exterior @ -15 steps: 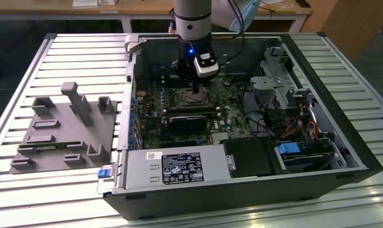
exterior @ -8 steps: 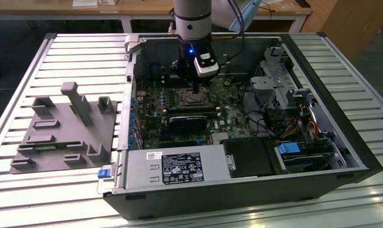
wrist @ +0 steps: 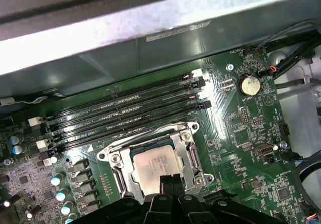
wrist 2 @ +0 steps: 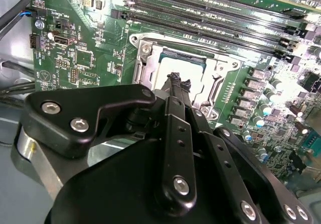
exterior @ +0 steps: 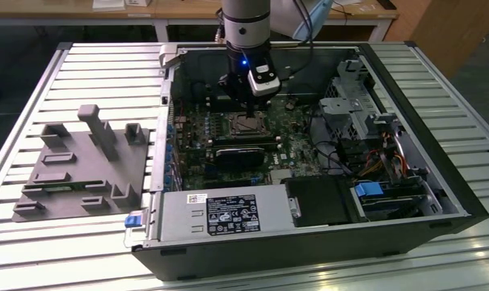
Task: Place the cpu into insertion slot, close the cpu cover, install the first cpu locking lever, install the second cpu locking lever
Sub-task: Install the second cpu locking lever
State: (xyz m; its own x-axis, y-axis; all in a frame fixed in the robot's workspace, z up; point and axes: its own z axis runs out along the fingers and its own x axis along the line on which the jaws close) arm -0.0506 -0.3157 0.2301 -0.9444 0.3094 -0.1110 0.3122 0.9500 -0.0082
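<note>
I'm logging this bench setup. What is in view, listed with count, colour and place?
computer case: one, black, open on the slatted table.
circuit board: one, green, inside the case.
chip: one, silvery-grey, lying in the socket.
socket: one, silvery rim, beside the memory slots.
memory slots: four, black, in a row.
power supply: one, grey, at the case's near edge.
holder tray: one, grey, exterior view's left.
gripper: one, black, fingers together over the chip.
</note>
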